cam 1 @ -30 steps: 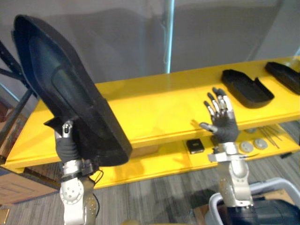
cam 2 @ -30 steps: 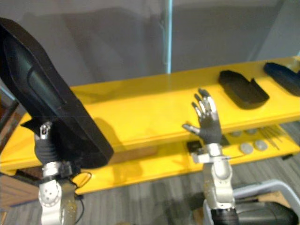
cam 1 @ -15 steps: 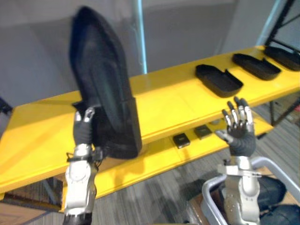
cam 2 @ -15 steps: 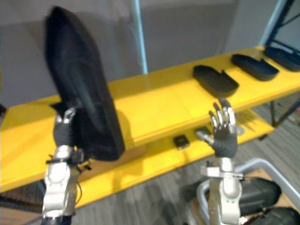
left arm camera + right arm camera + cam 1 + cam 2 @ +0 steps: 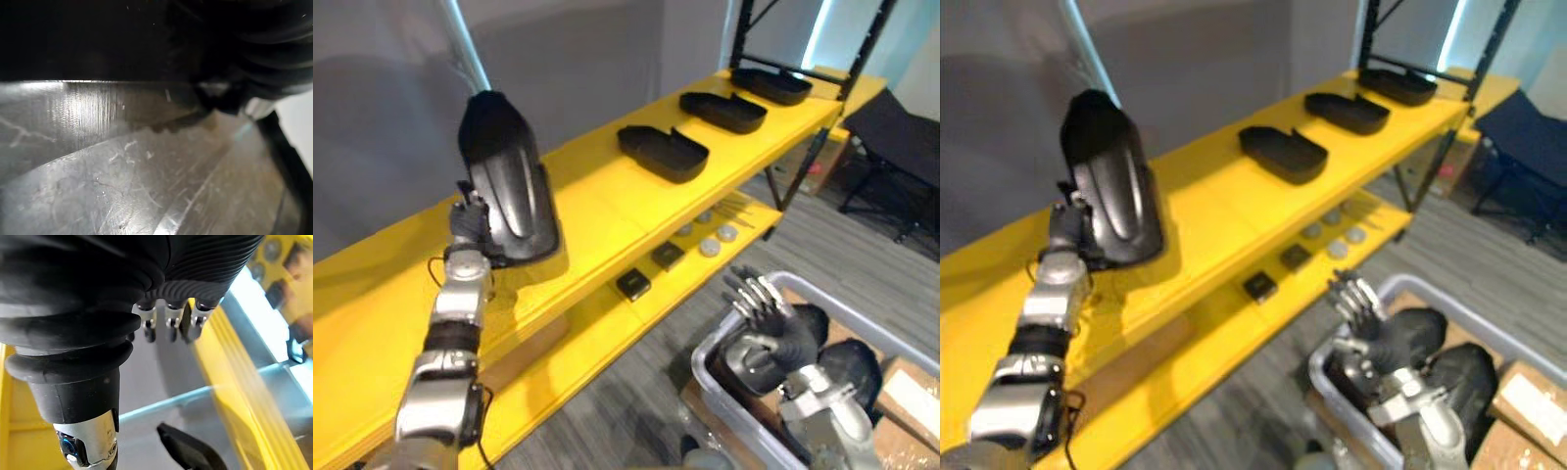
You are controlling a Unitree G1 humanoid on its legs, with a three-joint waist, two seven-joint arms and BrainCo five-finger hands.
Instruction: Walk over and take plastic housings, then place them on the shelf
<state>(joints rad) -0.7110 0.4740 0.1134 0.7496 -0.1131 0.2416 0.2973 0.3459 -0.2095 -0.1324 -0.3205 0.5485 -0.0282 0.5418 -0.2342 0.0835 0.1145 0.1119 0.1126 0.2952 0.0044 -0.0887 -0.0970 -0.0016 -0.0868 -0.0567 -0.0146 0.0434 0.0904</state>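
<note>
Left eye view: at the left, my left hand (image 5: 467, 221) clasps the left edge of a black plastic housing (image 5: 506, 176). The housing stands upright, its lower end on the top board of the yellow shelf (image 5: 597, 211). To the right, three more housings (image 5: 662, 153) lie in a row running far right. At the near right, my right hand (image 5: 773, 328) hovers, fingers spread and empty, over a grey bin (image 5: 862, 320) of dark parts (image 5: 847, 367).

Left hand (image 5: 467, 221) grips black housing (image 5: 504, 176) upright on yellow shelf (image 5: 597, 211); right hand (image 5: 771, 328) spread above grey bin (image 5: 708, 370).
</note>
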